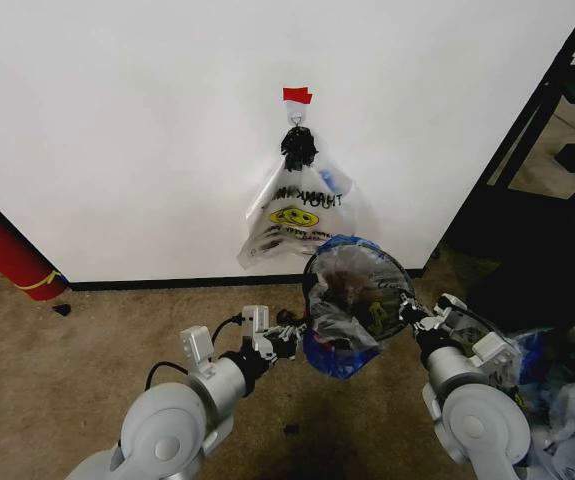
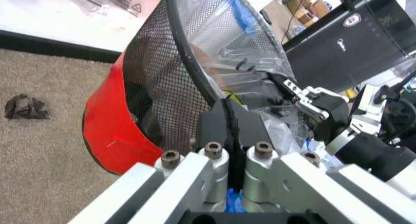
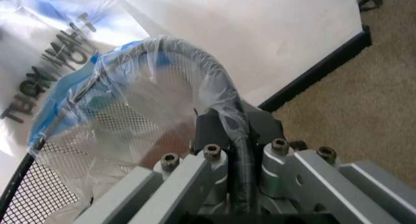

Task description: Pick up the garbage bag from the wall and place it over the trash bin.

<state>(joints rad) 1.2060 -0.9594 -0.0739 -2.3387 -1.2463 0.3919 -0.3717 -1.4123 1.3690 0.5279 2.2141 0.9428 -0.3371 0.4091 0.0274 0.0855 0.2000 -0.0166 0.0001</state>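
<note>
Pinching one trash bin [image 1: 357, 285] rim: right gripper [image 1: 409, 312]; one garbage bag [image 1: 337, 335] over it.

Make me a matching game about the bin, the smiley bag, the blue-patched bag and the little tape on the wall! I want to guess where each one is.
Things:
1. trash bin
2. smiley bag
3. garbage bag
4. red tape strip

Places or states:
A. stuck on the wall above the hook
B. hanging from the hook
C. draped over the bin's rim
D. held up off the floor between the left tool and the right tool

Pairs: 1-D, 2-B, 3-C, 4-A
</note>
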